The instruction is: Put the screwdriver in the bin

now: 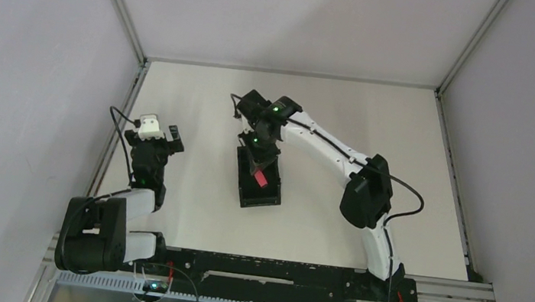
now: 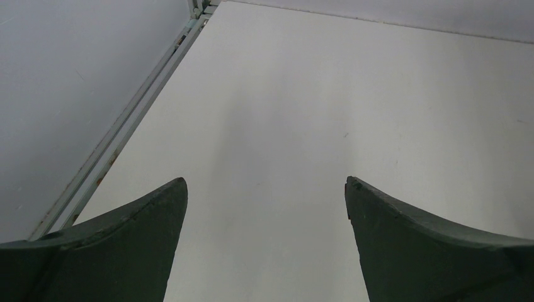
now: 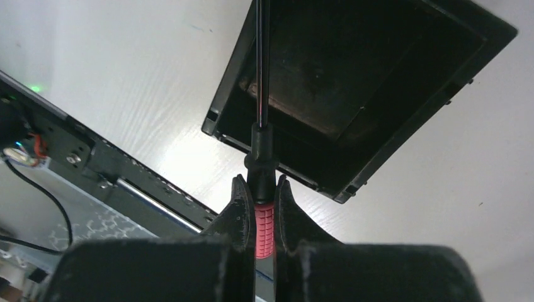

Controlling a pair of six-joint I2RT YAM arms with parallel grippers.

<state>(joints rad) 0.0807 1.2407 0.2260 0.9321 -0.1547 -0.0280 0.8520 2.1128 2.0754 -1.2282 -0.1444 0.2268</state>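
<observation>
The screwdriver (image 3: 264, 226) has a red ribbed handle and a thin dark shaft. My right gripper (image 3: 259, 184) is shut on that handle, and the shaft reaches out over the bin (image 3: 403, 119), a black open-top tray with low walls. In the top view the red handle of the screwdriver (image 1: 261, 178) shows above the bin (image 1: 244, 191) at mid-table, with the right gripper (image 1: 259, 158) just behind it. My left gripper (image 1: 162, 134) hovers over the left side of the table, and its wrist view shows the left gripper (image 2: 266, 185) open with bare table between the fingers.
Metal frame rails run along the table's left edge (image 2: 119, 132) and right edge (image 1: 454, 174). Grey walls enclose the table on three sides. The arm bases and cables sit on the black rail (image 1: 265, 270) at the near edge.
</observation>
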